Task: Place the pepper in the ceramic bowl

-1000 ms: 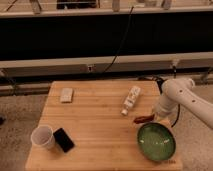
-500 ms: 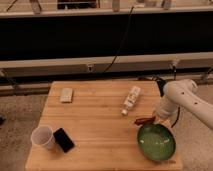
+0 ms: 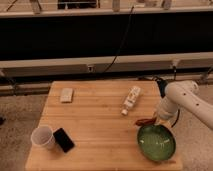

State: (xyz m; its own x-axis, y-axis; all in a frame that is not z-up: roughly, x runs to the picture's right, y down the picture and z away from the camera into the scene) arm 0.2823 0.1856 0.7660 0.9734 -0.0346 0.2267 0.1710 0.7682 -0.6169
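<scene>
The arm [image 3: 187,102] reaches in from the right, white and bulky, bending down toward the far right part of the table [image 3: 95,130]. The gripper [image 3: 157,120] sits low at the end of it, right over the far rim of the bowl [image 3: 156,142].

And there is the pepper [image 3: 146,121], a slim red sliver just off the gripper's left side. Its long axis runs close to level across the view, tilted a touch: the right end is up by the gripper, the left end dips slightly and points out toward the middle of the table. It lies above the bowl's far rim, at the upper left edge of the green, not down inside the dish. Whether it rests on the wood or hangs just clear of it, I cannot tell from here.

As for the jaws, they blur into the arm's white casing, and they stand partly open; I cannot tell whether they have hold of the pepper, though the pepper's right end meets the gripper.

The bowl is wide, green and glossy, near the front right corner of the table, with a pale sheen on its inside.

Elsewhere on the wood: a white bottle [image 3: 131,99] lies on its side behind the pepper, slanting from upper right to lower left. A white cup [image 3: 42,137] stands at the front left with a black phone [image 3: 63,139] just beside it, and a pale sponge [image 3: 66,94] sits near the far left corner.
</scene>
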